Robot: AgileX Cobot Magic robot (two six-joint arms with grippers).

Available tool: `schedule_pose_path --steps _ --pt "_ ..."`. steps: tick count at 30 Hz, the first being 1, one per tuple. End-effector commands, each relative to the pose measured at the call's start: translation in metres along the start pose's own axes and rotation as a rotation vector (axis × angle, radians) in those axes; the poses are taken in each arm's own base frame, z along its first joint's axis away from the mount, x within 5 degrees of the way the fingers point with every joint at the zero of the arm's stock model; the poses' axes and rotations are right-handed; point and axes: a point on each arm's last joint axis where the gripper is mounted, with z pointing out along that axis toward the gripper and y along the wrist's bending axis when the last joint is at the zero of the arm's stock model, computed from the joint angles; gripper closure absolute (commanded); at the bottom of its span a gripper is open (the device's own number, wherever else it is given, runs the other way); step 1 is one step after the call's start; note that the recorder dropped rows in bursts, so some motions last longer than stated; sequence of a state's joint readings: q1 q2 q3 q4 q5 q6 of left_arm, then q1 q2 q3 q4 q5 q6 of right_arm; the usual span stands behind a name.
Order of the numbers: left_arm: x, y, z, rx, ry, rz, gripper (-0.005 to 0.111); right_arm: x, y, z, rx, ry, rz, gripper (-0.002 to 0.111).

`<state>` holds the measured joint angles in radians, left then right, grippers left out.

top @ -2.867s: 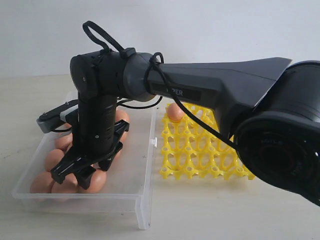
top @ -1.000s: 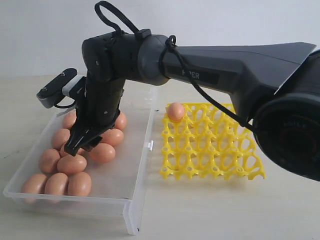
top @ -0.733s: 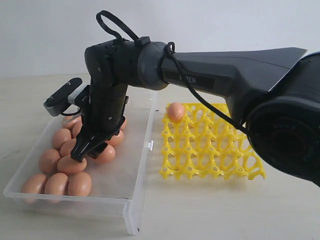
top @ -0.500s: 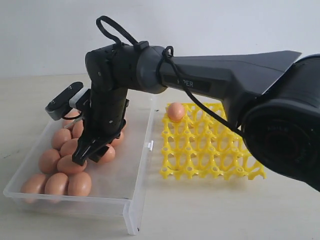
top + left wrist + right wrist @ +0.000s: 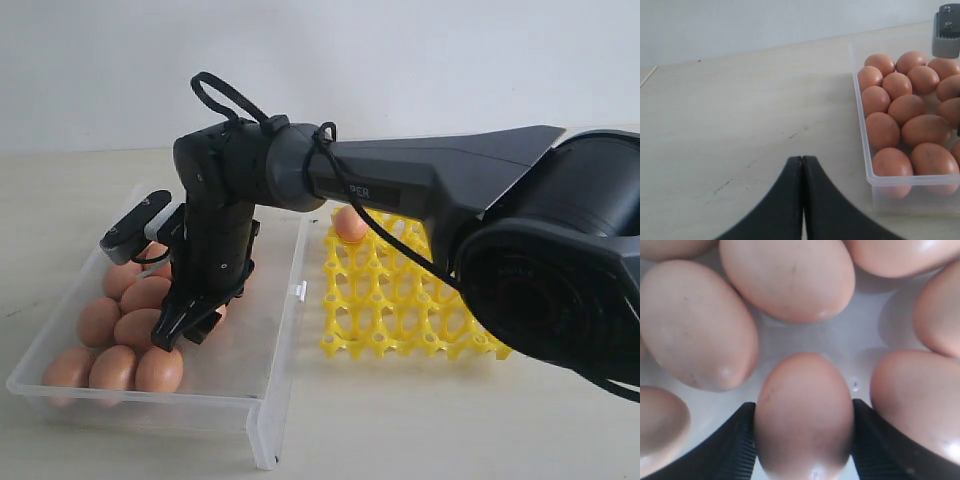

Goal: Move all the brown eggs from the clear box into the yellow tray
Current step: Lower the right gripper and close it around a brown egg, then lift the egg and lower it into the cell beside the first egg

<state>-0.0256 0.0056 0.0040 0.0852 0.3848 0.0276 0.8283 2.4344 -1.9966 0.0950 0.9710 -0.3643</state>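
My right gripper (image 5: 185, 330) is down inside the clear box (image 5: 262, 398), among the brown eggs (image 5: 114, 366). In the right wrist view it (image 5: 803, 409) stands open astride one brown egg (image 5: 804, 415), with a finger (image 5: 737, 445) close against each side of that egg, which lies on the box floor. Other eggs crowd round it (image 5: 695, 325). One brown egg (image 5: 350, 224) sits in a far corner cup of the yellow tray (image 5: 400, 300). My left gripper (image 5: 802, 160) is shut and empty over bare table beside the box (image 5: 864, 125).
The clear box's clasp tab (image 5: 298, 290) faces the yellow tray across a narrow gap. The right arm's big dark link (image 5: 540, 270) reaches over the tray. The right wrist's grey camera housing (image 5: 946, 30) shows above the eggs in the left wrist view.
The right gripper has sunk lower into the box and come down round an egg. Its opening looks the same. The view of the box and tray has barely shifted.
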Motion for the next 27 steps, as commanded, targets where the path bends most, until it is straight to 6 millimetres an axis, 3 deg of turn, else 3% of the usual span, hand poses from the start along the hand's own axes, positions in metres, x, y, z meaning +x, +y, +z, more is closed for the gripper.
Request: schedule_pose_path --steps 1,3,4,6,11,17,22,27 --pt "-0.002 0.0 -0.001 0.006 -0.016 -0.007 0.107 -0.001 -0.003 0.0 0.003 -0.017 0.007 0.064" --pt "-0.002 0.0 -0.001 0.006 -0.016 -0.007 0.107 -0.001 -0.003 -0.002 0.005 -0.022 0.006 0.076" --pt "-0.002 0.0 -0.001 0.006 -0.016 -0.007 0.107 -0.002 -0.003 -0.006 0.007 -0.029 0.006 0.091" --pt "-0.002 0.0 -0.001 0.006 -0.016 -0.007 0.107 -0.004 -0.001 -0.011 -0.006 -0.045 0.013 0.108" --pt "-0.002 0.0 -0.001 0.006 -0.016 -0.007 0.107 -0.009 0.003 -0.029 -0.041 -0.091 0.036 0.108" --pt "-0.002 0.0 -0.001 0.006 -0.016 -0.007 0.107 -0.005 0.008 -0.084 0.005 -0.215 0.018 0.108" --pt "-0.002 0.0 -0.001 0.006 -0.016 -0.007 0.107 0.022 0.014 -0.116 0.051 -0.314 0.044 0.108" --pt "-0.002 0.0 -0.001 0.006 -0.016 -0.007 0.107 0.059 0.001 -0.137 0.084 -0.326 0.108 0.108"
